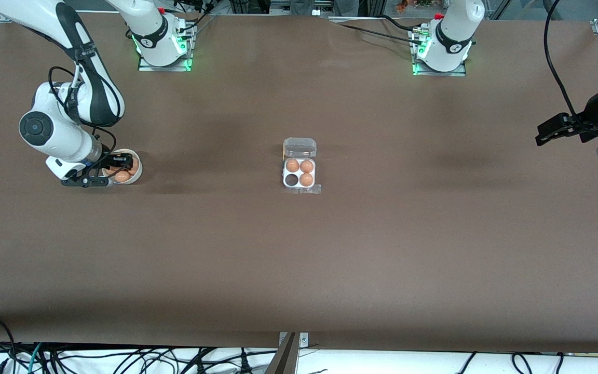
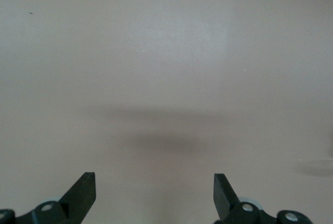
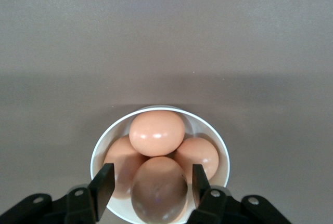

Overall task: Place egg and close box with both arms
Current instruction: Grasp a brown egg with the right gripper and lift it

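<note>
The box sits mid-table with its clear lid standing open. It holds three brown eggs, and the cell nearest the front camera toward the right arm's end is bare. My right gripper is down in a white bowl of eggs. In the right wrist view the right gripper is open, its fingers on either side of one egg with a thin gap on each side. My left gripper waits open over bare table at the left arm's end, with nothing between the left gripper's fingers.
The bowl holds several brown eggs, one egg lying on top of the others. Both arm bases stand along the table's back edge. Cables hang below the front edge. Brown table surface spreads around the box.
</note>
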`<state>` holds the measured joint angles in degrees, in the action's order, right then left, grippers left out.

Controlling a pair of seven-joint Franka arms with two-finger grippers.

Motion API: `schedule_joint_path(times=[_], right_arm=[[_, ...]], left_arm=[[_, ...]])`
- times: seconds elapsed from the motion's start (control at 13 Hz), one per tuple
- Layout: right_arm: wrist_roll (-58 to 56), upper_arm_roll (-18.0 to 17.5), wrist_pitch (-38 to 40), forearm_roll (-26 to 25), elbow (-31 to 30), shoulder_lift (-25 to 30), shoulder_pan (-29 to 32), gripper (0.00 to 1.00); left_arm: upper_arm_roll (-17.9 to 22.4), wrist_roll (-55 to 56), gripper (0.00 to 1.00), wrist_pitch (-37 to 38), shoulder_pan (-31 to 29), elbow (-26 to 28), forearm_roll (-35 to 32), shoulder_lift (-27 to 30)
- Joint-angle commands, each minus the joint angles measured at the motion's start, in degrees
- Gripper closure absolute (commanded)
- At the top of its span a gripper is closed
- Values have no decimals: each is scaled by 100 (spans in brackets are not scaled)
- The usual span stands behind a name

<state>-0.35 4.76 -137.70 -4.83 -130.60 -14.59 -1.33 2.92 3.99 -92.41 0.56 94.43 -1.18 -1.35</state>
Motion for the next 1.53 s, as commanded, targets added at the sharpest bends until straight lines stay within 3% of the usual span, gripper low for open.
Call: schedule_joint_path(times=[0.0,0.38,0.69,1.0,1.46], right_arm=[[-71,-1,32,-88,-54,27,36,42],[-88,-1,32,-88,-27,18,36,58],[-106,-10,32,-88,8,18,36,65],[-168,-10,50,-88,96,18,36,65],[-115,-28,1323,-9,921,-43,1,68]], left_arm=[[-11,-47,0,82,-30,-144,30,-49],[-11,-47,0,82,-21,-144,30,-49],[-2,-38,0,82,-30,-162,66,-49],[-2,-30,0,152,-30,-302,74,-49],[6,-30,0,179,-30,-311,74,-49]])
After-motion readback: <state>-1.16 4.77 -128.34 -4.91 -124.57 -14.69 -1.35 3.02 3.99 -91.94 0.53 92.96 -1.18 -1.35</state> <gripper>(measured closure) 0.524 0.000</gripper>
